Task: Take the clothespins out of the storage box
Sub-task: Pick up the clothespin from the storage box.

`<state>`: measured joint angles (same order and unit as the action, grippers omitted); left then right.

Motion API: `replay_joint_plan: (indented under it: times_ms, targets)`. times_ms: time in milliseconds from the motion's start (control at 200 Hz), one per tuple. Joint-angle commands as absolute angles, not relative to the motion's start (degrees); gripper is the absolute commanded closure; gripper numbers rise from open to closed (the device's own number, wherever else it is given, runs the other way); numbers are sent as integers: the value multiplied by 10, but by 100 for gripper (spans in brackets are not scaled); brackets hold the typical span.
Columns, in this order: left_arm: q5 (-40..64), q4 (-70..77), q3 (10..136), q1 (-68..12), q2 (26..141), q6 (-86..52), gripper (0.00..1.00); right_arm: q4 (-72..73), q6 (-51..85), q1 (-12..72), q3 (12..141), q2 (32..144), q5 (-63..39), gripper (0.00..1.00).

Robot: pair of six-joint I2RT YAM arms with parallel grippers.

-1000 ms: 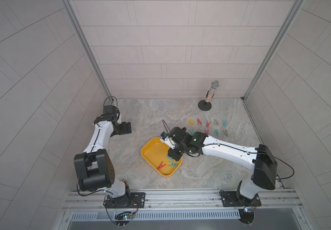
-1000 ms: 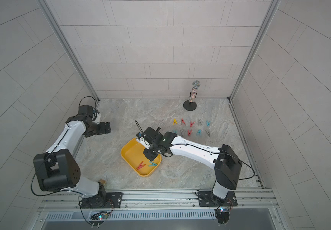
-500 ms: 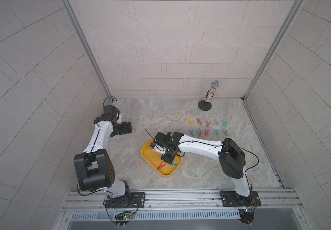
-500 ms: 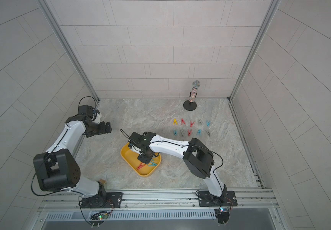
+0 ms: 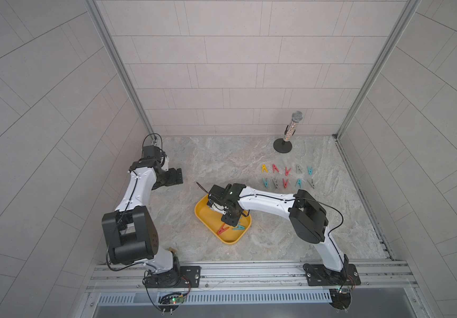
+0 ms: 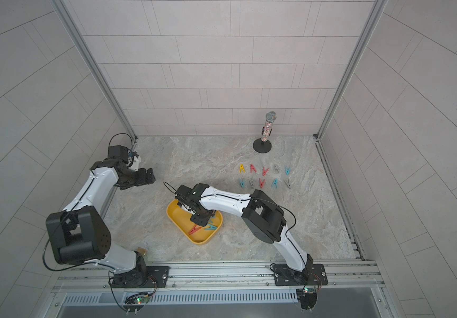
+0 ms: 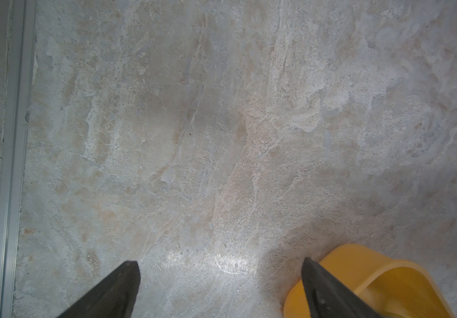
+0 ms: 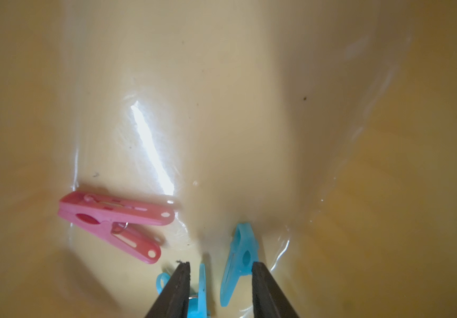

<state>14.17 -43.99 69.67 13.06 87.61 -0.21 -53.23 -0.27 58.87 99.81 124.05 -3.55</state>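
Note:
The yellow storage box (image 5: 204, 217) (image 6: 178, 219) lies mid-table with a red clothespin (image 5: 222, 229) (image 6: 195, 229) and teal clothespins (image 5: 238, 227) (image 6: 210, 227) inside. My right gripper (image 5: 231, 220) (image 6: 200, 219) reaches down into the box. In the right wrist view the right gripper (image 8: 221, 265) is open just above the box floor. Two teal clothespins (image 8: 239, 258) lie between and under its fingers, not clamped. The red clothespin (image 8: 111, 223) lies off to one side. My left gripper (image 5: 177, 179) (image 7: 219, 263) hangs wide open and empty over bare table, left of the box corner (image 7: 359, 264).
Several clothespins (image 5: 275, 168) (image 6: 252, 168) lie in two rows on the table at the back right. A glittery microphone (image 5: 290, 129) on a black round stand is behind them. Walls close the table at the left, back and right.
The right arm has folded its elbow in and its gripper has sunk lower into the box, over the teal clothespins, with its jaws wider. The left arm has not moved.

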Motion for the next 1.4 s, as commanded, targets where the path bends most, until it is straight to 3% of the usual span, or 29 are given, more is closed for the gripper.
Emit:
replay_joint_plan:
  times_ms: [0,405,685,911,1391]
  targets:
    - [148,-445,689,132,862,1,0,-556,-10,590,1008,1259,-16,59]
    - [152,-446,691,132,863,1,0,-554,-7,589,1013,1277,-27,68]
    - [156,-446,691,132,862,1,0,-541,3,589,1013,1263,-12,86]
    - [157,-446,691,132,864,1,0,-529,18,589,1013,1232,-13,94]
    - [160,-445,689,132,869,4,0,-499,77,575,1006,1107,-18,96]
